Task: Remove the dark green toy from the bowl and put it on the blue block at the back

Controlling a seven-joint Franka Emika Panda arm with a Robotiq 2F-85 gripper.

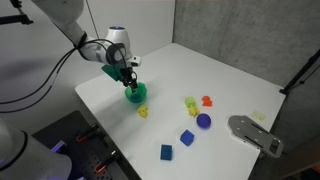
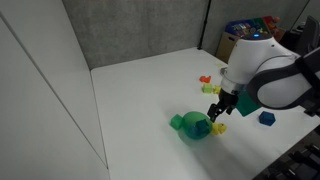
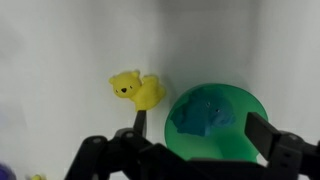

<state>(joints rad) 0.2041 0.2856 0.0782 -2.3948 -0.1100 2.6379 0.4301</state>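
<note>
The bright green bowl (image 3: 215, 122) fills the lower middle of the wrist view, with the dark green toy (image 3: 205, 116) lying inside it. My gripper (image 3: 200, 125) is open, one finger at each side of the bowl, well above it. In both exterior views the gripper (image 1: 129, 80) (image 2: 222, 108) hangs over the bowl (image 1: 135, 95) (image 2: 193, 126). Two blue blocks stand on the white table (image 1: 230, 75): one (image 1: 187, 137) nearer the purple ball, one (image 1: 166, 152) by the table's edge. One blue block (image 2: 266, 118) shows behind my arm.
A yellow bear toy (image 3: 135, 90) lies just beside the bowl, also in an exterior view (image 1: 142, 112). A yellow-green toy (image 1: 190, 103), an orange toy (image 1: 207, 100), a purple ball (image 1: 203, 120) and a grey flat object (image 1: 255, 134) lie further along.
</note>
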